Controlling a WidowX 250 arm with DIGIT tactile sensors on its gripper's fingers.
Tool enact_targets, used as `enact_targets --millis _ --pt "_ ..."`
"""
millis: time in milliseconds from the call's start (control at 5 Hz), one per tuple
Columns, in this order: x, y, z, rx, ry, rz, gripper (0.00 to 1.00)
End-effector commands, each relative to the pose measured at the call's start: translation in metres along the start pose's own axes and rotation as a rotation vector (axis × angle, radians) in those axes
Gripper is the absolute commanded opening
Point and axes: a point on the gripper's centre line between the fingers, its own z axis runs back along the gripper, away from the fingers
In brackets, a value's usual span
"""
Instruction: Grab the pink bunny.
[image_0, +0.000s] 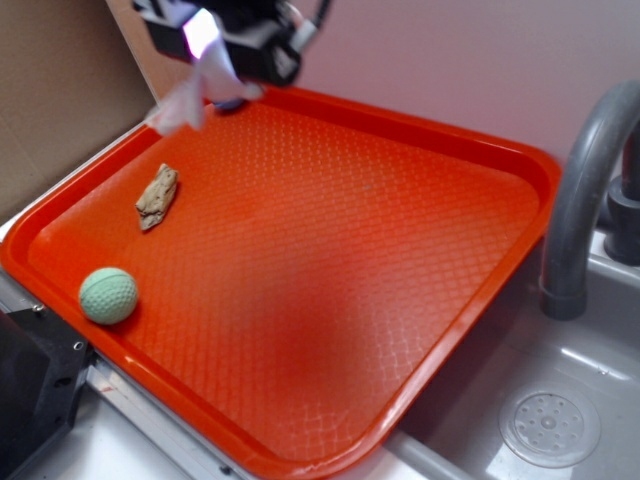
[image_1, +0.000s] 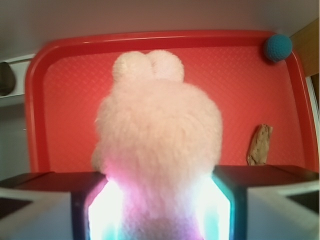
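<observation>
The pink bunny fills the middle of the wrist view, a fuzzy pale pink body held between my two lit fingers. My gripper is shut on it. In the exterior view the gripper hangs above the tray's far left corner, and the bunny dangles blurred below it, lifted off the orange tray.
A tan rock-like piece lies on the tray's left side, also seen as the tan piece. A mint green ball rests at the near left corner. A grey faucet and sink drain are to the right.
</observation>
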Motion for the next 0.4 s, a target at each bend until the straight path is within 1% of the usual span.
enact_targets --millis 0,200 --pt "0.0031 0.0544 0.0413 -0.121 -0.06 0.155 0.0" --pt "0.0106 0.0575 0.0368 -0.125 -0.051 0.129 0.0"
